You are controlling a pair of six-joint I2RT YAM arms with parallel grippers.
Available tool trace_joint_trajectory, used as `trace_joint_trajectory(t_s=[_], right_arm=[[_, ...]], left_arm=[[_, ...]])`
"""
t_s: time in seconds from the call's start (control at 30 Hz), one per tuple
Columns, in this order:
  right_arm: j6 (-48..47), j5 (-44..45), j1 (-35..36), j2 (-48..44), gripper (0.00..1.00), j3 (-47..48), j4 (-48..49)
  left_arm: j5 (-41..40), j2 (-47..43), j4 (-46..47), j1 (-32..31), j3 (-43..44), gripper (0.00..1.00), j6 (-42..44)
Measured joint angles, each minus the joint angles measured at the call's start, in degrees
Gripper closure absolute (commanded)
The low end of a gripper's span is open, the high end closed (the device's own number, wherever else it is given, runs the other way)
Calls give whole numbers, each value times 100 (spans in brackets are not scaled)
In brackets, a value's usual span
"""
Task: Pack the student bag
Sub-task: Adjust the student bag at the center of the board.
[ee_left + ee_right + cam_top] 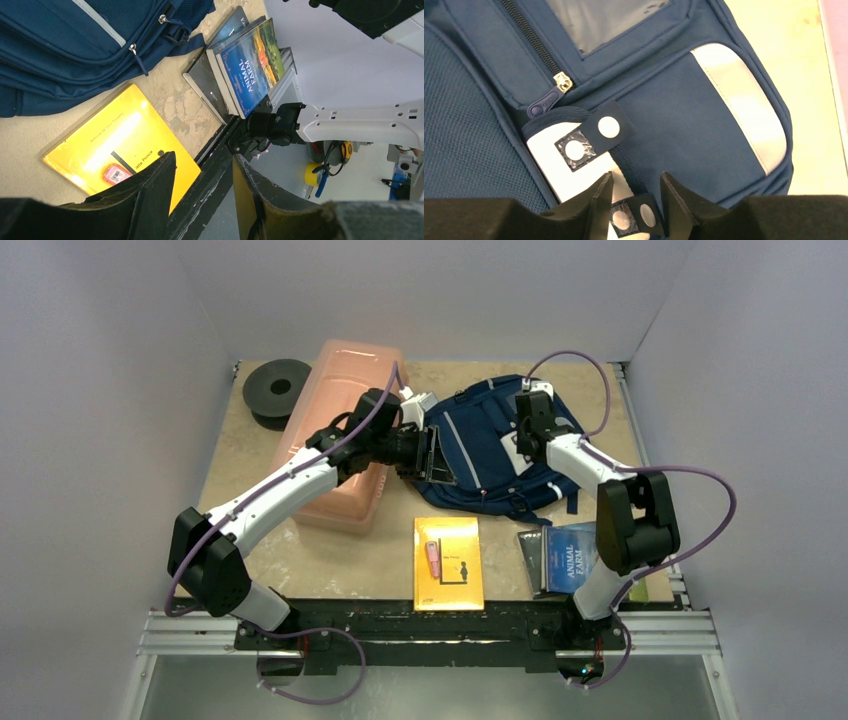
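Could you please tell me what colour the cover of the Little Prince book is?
The cover is bright yellow, seen best in the left wrist view.

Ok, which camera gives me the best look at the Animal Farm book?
Left wrist: the Animal Farm book shows its cover and title clearly. Top external has it partly hidden behind the right arm. Right wrist shows only the student bag.

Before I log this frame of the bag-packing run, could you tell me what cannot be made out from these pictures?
- Student bag interior: top view, both arms cross it; wrist views show only outer fabric.
- Pink item on the yellow book: too small from above; left gripper hides part in left wrist view.
- Stack beneath Animal Farm: right arm overlaps it, top view.
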Motion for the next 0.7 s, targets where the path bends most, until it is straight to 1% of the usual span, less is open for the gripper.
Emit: trace_joint_trajectory(t_s=[0.17, 0.23, 0.27, 0.37, 0.43, 0.5, 0.57, 0.63, 0.7], right_arm=[[37, 664, -22, 179, 29, 199, -31], [70, 896, -28, 199, 26, 247, -103], [90, 970, -31, 199, 27, 262, -144], [136, 1067, -31, 166, 36, 275, -254], [168, 1012, -31, 101, 37, 275, -350], [267, 595, -44, -57, 33, 223, -393], [479, -11, -59, -398, 30, 15, -284], [713, -553, -81, -721, 33, -164, -92], [909, -1049, -136, -848, 40, -203, 164]], left_arm=[[35, 0, -4, 0, 0, 55, 0], [39, 0, -4, 0, 0, 55, 0], [42, 0, -4, 0, 0, 55, 2], [48, 0, -2, 0, 0, 55, 2], [48, 0, 0, 0, 0, 55, 2], [39, 0, 2, 0, 0, 55, 2], [17, 0, 0, 0, 0, 54, 7], [-24, 0, -2, 0, 0, 53, 28], [-66, 0, -9, 0, 0, 51, 55]])
